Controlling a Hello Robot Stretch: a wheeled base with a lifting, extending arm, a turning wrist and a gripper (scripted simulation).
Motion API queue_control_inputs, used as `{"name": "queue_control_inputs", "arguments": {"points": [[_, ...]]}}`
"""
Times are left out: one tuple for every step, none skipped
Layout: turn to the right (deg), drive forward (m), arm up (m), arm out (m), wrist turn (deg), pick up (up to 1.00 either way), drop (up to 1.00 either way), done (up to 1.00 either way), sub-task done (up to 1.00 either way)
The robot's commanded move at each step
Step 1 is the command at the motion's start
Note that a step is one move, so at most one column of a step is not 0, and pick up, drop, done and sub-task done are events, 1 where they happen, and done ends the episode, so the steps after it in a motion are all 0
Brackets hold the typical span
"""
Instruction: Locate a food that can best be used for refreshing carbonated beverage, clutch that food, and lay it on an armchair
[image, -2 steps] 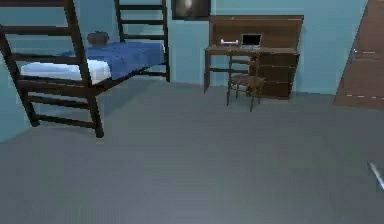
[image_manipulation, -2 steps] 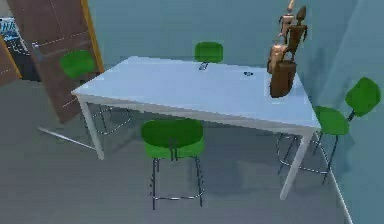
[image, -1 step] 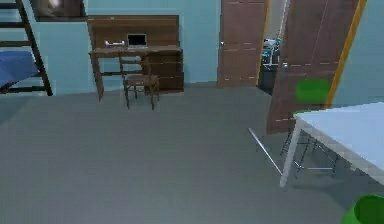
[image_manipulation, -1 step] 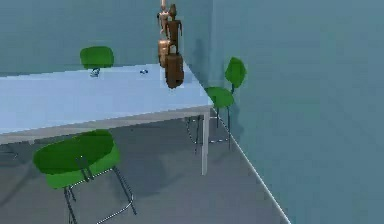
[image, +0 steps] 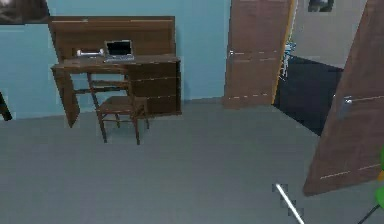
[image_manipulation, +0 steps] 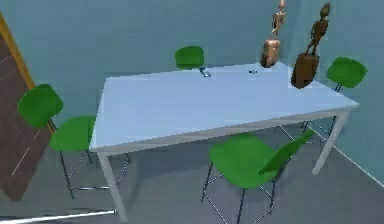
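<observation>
Long pale-blue, white-legged table (image_manipulation: 190, 105), ringed by green-seated metal chairs (image_manipulation: 245, 160); brown carved statues (image_manipulation: 305, 66) at its 2 o'clock corner; small dark blobs (image_manipulation: 205, 71) at 12 o'clock, the drink unconfirmed among them. Judged light, rigid, slippery — grip mid-body. Pincer state — cannot tell.

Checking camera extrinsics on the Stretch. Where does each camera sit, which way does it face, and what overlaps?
Forward view: on the robot, facing ahead and slightly down, across grey floor to a desk with a laptop and a wooden chair at a blue wall.
Arm side view: on the robot's body, facing out to the reaching side, down onto a white table with green chairs and brown statues.
Shared: likely the brown door at the forward view's right edge, seen again at the arm side view's left edge.
</observation>
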Motion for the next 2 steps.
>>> {"name": "queue_control_inputs", "arguments": {"points": [[0.0, 1.0, 0.0, 0.0, 0.0, 0.0, 0.0, 0.0, 0.0], [6.0, 0.0, 0.0, 0.0, 0.0, 0.0, 0.0, 0.0, 0.0]]}}
